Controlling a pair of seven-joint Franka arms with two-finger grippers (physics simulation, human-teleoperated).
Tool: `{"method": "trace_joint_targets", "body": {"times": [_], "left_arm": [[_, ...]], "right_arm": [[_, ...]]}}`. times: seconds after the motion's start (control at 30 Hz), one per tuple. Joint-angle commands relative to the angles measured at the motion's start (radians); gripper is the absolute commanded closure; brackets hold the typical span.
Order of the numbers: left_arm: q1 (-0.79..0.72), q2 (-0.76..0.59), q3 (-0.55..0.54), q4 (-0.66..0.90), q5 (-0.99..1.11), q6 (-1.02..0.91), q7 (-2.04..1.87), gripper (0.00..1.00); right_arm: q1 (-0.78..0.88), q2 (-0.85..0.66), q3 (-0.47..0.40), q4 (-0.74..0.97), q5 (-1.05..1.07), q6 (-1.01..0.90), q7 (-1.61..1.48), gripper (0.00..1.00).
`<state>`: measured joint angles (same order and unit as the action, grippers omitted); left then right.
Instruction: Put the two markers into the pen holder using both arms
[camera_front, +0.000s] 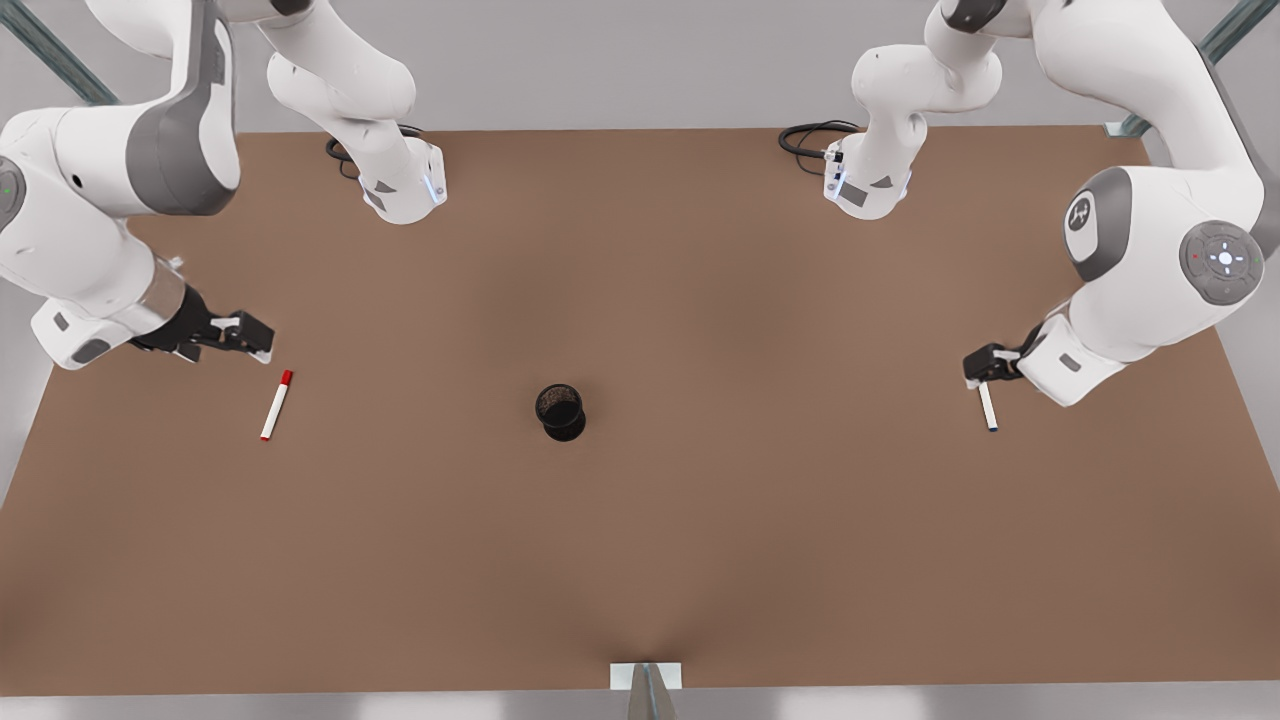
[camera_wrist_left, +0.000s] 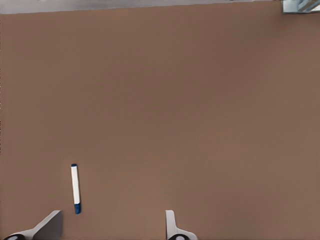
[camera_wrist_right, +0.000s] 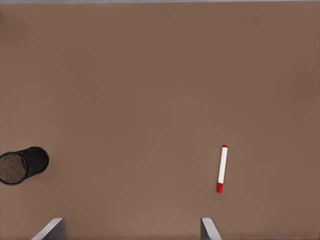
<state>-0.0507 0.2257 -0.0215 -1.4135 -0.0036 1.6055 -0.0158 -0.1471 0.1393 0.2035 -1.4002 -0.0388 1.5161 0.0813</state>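
While two markers lay flat, the red marker (camera_front: 277, 405) and blue marker (camera_front: 989, 407), one pen holder (camera_front: 560, 411) stood between. We saw the left gripper (camera_front: 982, 372) and right gripper (camera_front: 245, 338) spread, empty.

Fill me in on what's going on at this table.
Two robot arms are about to collect two markers for the pen holder, which stands alone mid-table. Nothing is gripped yet. The left gripper, at the front view's right, hangs open above the blue marker, which lies flat on the brown table. The right gripper, at the front view's left, hangs open near the red marker, also lying flat. Both markers are well away from the holder.
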Motion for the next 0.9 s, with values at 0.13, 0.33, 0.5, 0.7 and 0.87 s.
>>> {"method": "trace_joint_targets", "body": {"times": [0.13,0.33,0.5,0.7,0.87], "left_arm": [[0.088,0.034,0.015,-0.099,-0.003,0.137,0.014,0.00],[0.140,0.030,0.018,-0.475,-0.003,0.599,0.022,0.00],[0.190,0.060,0.020,-0.570,-0.003,0.737,0.046,0.00],[0.273,0.118,0.021,-0.630,-0.003,0.855,0.257,0.00],[0.288,0.152,0.021,-0.637,-0.003,0.852,0.350,0.00]], "right_arm": [[-0.051,0.006,0.004,-0.098,0.007,0.090,0.046,0.00],[-0.167,0.193,0.004,-0.396,0.002,0.562,-0.034,0.00],[-0.273,0.353,0.000,-0.395,-0.058,0.707,-0.092,0.00],[-0.390,0.470,-0.001,-0.372,-0.193,0.796,-0.347,0.00],[-0.414,0.467,0.011,-0.460,-0.230,0.800,-0.368,0.01]]}}
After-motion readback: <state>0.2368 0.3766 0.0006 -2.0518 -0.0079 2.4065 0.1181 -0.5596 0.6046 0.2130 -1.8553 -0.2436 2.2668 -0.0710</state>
